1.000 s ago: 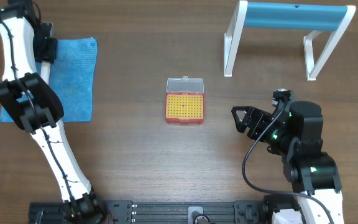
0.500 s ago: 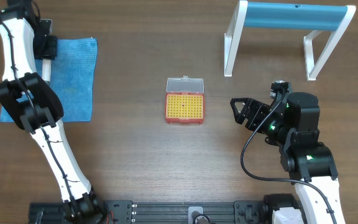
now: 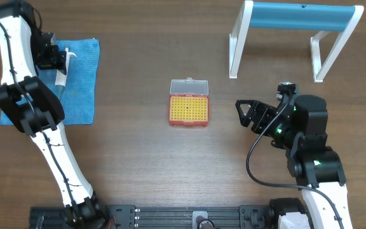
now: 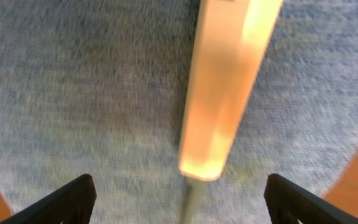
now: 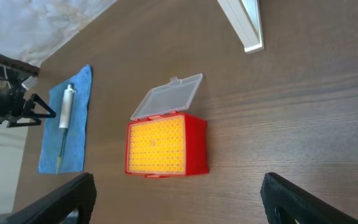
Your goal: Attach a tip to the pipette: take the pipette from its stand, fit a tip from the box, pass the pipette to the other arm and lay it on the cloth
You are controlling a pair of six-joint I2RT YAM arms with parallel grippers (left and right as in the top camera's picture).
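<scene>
Right wrist view | tip box (image 5: 196, 146) open; yellow tips (image 5: 156, 144) inside

I'm working at a small lab bench set up for robot trials: a pipette (image 3: 61, 75) lies on a blue cloth (image 3: 81, 89), and a red tip box (image 3: 189, 111) full of yellow tips sits open on the wood-grain counter (image 3: 138, 159). The white-legged stand (image 3: 297, 16) with its blue bar and the black rail (image 3: 170, 215) carrying both arm bases fit that too
</scene>
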